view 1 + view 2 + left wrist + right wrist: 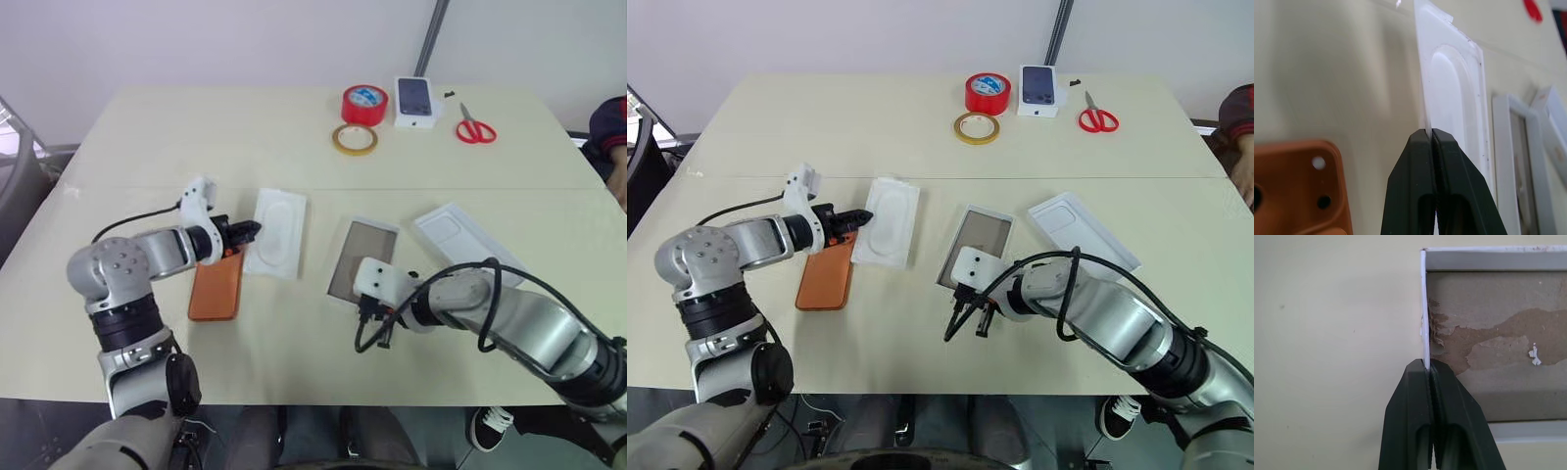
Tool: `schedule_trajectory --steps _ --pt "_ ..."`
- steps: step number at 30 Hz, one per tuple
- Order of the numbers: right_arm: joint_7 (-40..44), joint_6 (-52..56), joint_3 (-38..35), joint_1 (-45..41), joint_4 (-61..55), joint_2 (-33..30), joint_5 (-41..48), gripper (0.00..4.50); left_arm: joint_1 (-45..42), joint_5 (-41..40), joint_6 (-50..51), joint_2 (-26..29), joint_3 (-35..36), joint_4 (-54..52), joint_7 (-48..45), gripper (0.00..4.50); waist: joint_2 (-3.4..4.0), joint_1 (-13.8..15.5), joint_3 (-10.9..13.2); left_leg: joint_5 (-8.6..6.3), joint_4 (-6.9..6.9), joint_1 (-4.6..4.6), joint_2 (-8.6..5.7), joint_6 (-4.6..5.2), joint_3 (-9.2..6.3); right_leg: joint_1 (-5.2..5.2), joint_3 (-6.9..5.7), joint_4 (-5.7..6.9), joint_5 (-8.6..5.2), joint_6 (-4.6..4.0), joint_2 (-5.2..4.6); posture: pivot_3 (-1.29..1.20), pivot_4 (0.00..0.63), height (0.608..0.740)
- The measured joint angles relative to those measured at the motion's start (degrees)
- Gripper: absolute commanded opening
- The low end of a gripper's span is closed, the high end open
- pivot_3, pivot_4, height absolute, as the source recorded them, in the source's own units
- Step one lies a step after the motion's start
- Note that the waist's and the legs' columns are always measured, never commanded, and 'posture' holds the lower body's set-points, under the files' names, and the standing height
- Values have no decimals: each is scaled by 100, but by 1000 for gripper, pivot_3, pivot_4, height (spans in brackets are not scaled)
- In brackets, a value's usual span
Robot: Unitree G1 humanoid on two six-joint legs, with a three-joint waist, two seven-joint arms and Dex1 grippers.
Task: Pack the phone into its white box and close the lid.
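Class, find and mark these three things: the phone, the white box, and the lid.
the phone (216,289): left eye view, on its orange back.
the white box (361,259): left eye view, on its brownish inner floor.
the lid (1087,233): right eye view, on its white moulded face.

Red tape roll (365,105), tan tape ring (354,139), small phone-printed box (416,102) and red scissors (475,127) are seen upper right; white insert (277,232) at centre-left in the left gripper.
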Motion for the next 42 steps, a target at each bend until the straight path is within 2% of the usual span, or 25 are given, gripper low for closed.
schedule_trajectory --steps 5,14,17,20,23,28,32,36,42 --pt "534 -897 273 -13 15 -20 -325 39 -142 -3 52 -38 472 -1 93 0 -1 -7 1 3 -1 0 1 -6 0 0 0 0 0 0 1 0 150 740" --pt "961 -1850 816 -318 877 684 -1115 39 -144 5 286 -119 599 -120 183 0 -5 3 2 7 1 1 1 -13 -1 0 -1 1 0 0 -1 0 150 740" --pt "1179 -2146 818 -319 1072 844 -1224 895 -156 9 324 -173 603 -123 201 0 -6 -1 2 8 1 1 1 -15 -1 0 -2 1 0 0 -1 0 150 740" --pt "1264 -2155 769 -305 1192 915 -1254 2380 -207 9 389 -192 619 -126 227 0 -6 2 2 9 1 1 1 -16 -1 0 -2 1 0 0 -1 0 150 740" --pt "1283 -2135 261 -192 1154 928 -1114 3940 -212 -13 391 -322 620 -149 296 0 -6 15 2 9 1 0 1 -16 -1 3 -4 0 0 1 -4 0 150 740" --pt "1317 -2039 -1041 174 1021 572 -723 3940 -65 -372 390 -751 497 -504 619 0 -8 24 3 8 -1 0 -1 -16 -1 6 -4 -4 1 1 -8 0 150 740" --pt "1387 -2029 -1670 495 1030 210 -680 3940 312 -779 391 -1175 375 -765 1076 0 -9 -4 3 7 -3 1 3 -15 -1 5 -4 -3 1 1 -2 0 150 740" --pt "1409 -2155 -1779 679 1109 153 -695 3940 566 -1210 391 -1447 336 -970 1585 0 -9 -10 4 7 -3 2 3 -15 0 5 -3 -3 1 1 0 0 150 740" --pt "1391 -2360 -1777 636 1294 200 -757 3940 919 -1859 391 -1425 103 -1102 2184 0 -10 16 4 8 0 1 1 -16 0 7 -3 -3 1 1 -1 0 150 740"
